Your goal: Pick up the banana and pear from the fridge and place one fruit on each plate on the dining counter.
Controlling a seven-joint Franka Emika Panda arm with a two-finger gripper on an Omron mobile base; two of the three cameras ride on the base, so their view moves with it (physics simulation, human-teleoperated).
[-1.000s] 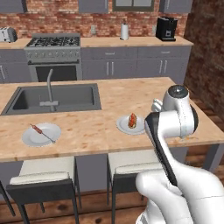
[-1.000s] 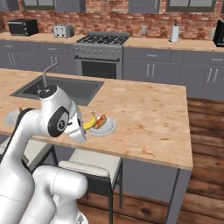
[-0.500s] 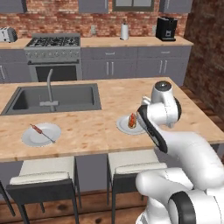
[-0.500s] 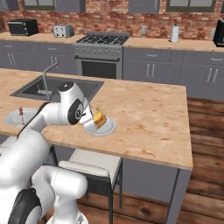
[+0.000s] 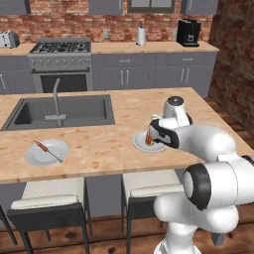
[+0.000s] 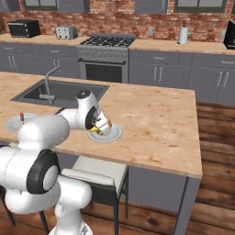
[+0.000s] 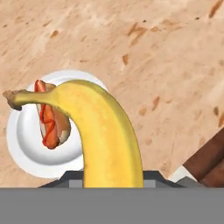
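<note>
The two-finger gripper [image 6: 97, 129] is clamped on the curved bright-yellow banana [image 7: 105, 135], carrying it above the small round pale plate [image 7: 26, 151] near the light wood-grain dining counter [image 6: 151, 124]'s front edge. A hot dog in a bun [image 7: 50, 118] already sits there, so lower onto bare plate beside it, then let go low.

Base views: looking forward and down from behind the arm, sharing the dining counter [image 5: 99, 149] [image 6: 156, 124]. Hand view: looking closely down, plate [image 7: 22, 144] sitting at 9 o'clock.
</note>
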